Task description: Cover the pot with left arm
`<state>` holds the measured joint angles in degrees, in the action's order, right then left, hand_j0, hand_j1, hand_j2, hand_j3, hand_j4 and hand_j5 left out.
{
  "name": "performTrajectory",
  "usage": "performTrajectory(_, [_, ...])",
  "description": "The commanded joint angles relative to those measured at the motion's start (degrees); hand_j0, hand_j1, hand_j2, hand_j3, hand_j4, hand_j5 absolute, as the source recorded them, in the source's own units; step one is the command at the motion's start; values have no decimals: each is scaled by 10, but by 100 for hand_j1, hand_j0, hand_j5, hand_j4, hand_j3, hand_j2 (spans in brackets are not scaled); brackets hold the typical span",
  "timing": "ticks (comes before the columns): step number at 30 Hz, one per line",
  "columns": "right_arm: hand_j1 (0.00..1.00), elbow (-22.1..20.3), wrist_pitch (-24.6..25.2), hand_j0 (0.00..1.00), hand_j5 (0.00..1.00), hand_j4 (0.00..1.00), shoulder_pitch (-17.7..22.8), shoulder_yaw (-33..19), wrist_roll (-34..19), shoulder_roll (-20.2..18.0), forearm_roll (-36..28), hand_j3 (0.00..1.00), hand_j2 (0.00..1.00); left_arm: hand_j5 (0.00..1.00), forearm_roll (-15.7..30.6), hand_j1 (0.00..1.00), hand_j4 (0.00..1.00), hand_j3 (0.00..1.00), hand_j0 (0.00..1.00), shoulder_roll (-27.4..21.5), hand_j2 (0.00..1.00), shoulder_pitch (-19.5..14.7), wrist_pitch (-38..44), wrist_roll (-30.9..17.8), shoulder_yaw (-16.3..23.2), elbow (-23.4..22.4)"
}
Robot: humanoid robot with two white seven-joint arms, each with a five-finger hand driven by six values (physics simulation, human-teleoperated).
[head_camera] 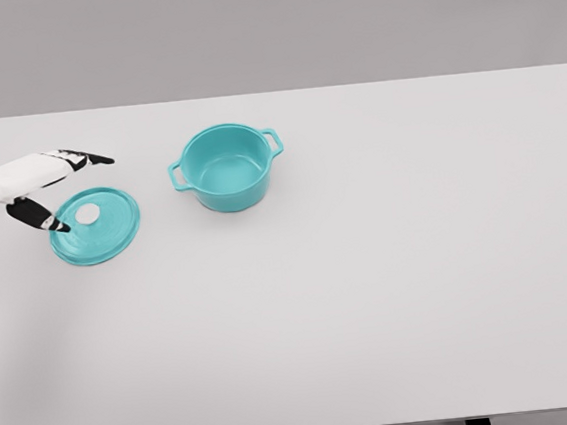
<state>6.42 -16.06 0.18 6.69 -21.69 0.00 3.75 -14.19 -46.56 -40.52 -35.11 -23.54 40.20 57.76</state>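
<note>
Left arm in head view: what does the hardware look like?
The left arm is a smooth white shell with a dark seam near the picture's edge. The left hand has a white body and black fingers, with white patches along them. No cables or markings visible. The right arm is out of view.

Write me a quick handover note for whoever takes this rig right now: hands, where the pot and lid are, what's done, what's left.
Left hand: open, fingers spread at the lid's far left edge, holding nothing.
Right hand: not in view.
Lid: flat on the table, knob up, left of the pot.
Pot: upright, uncovered, empty.
Done: left hand has reached the lid.
Left: grasp the lid, lift it, carry it right and set it on the pot.
</note>
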Motion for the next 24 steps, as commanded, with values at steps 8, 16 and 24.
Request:
performTrajectory(8, [100,0,0,100,100,100,0,0,0,0,0,100,100,100,-43,100,100,100,100,17,100,0,1,2,-5,2])
performTrajectory(16, [100,0,0,100,100,100,0,0,0,0,0,100,100,100,-42,100,100,100,100,15,100,0,1,-2,1,2])
performTrajectory(24, [100,0,0,100,100,100,0,0,0,0,0,100,100,100,-46,100,100,100,100,17,100,0,1,-4,0,-5])
